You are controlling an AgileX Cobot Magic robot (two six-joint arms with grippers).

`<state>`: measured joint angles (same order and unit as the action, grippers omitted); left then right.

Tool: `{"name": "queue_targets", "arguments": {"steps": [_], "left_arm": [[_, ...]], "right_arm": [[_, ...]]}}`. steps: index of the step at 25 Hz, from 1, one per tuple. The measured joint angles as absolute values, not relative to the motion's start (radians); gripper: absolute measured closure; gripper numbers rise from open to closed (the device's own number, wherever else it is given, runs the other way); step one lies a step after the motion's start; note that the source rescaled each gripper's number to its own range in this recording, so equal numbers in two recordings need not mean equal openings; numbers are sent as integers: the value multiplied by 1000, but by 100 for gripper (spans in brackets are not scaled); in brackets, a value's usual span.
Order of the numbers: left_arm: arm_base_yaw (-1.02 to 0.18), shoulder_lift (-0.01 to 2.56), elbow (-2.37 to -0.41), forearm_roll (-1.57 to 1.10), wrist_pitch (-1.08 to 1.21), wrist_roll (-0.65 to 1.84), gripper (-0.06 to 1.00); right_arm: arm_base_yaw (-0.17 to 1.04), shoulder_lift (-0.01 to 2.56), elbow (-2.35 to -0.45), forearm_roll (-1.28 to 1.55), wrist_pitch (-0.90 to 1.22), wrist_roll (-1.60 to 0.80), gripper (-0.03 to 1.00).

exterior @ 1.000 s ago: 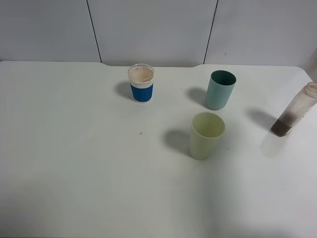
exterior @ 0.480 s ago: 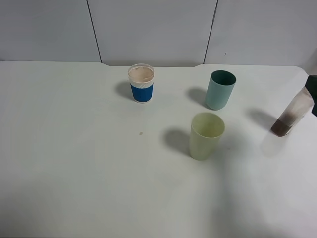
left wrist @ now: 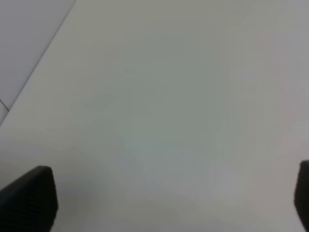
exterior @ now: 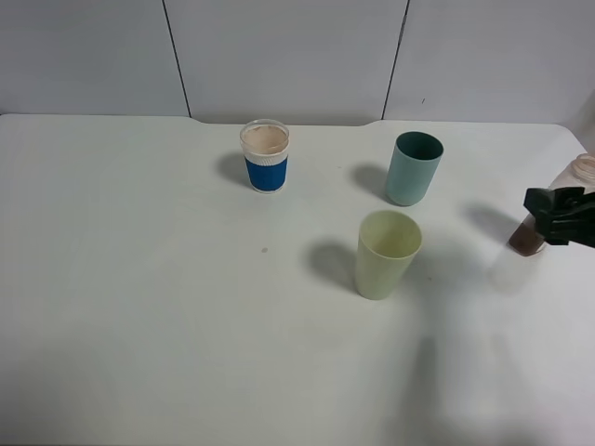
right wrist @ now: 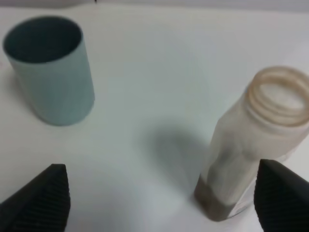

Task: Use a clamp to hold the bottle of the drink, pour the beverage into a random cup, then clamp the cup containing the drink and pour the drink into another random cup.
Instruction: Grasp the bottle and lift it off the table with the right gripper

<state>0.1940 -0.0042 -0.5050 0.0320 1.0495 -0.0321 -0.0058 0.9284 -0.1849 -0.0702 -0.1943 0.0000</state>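
Note:
A clear open-necked bottle (exterior: 578, 178) with a little brown drink at its bottom stands at the table's right edge. My right gripper (exterior: 546, 216) is open in front of it and hides its middle. In the right wrist view the bottle (right wrist: 256, 145) stands just ahead of the gripper (right wrist: 159, 205), close to one finger (right wrist: 282, 203), not held. Three cups stand on the table: a teal cup (exterior: 412, 167), which also shows in the right wrist view (right wrist: 50, 72), a pale green cup (exterior: 387, 253), and a blue-sleeved paper cup (exterior: 265, 156). My left gripper (left wrist: 166, 198) is open over bare table.
The white table (exterior: 139, 279) meets a grey panelled wall (exterior: 279, 56) at the back. The bottle is close to the table's right edge. The left arm is out of the exterior high view.
My right gripper has come in from the right edge and moved left, now in front of the bottle. The cups and the bottle have not moved.

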Motion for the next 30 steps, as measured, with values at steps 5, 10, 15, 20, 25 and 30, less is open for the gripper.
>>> {"name": "queue_targets", "arguments": {"steps": [5, 10, 15, 20, 25, 30], "left_arm": [[194, -4, -505, 32, 1049, -32, -6], [194, -4, -505, 32, 1049, -32, -6], [194, -4, -505, 32, 1049, -32, -6], [194, -4, -505, 32, 1049, -32, -6], [194, -4, -505, 32, 1049, -32, -6], [194, -4, -505, 32, 1049, -32, -6]], "right_arm": [[-6, 982, -184, -60, -229, 0, 36], [-6, 994, -157, 0, -240, -24, 36], [-6, 996, -96, 102, -261, -65, 36], [-6, 998, -94, 135, -273, -65, 36], [-6, 1023, -94, 229, -288, -65, 36], [-6, 1025, -94, 261, -340, -90, 36]]}}
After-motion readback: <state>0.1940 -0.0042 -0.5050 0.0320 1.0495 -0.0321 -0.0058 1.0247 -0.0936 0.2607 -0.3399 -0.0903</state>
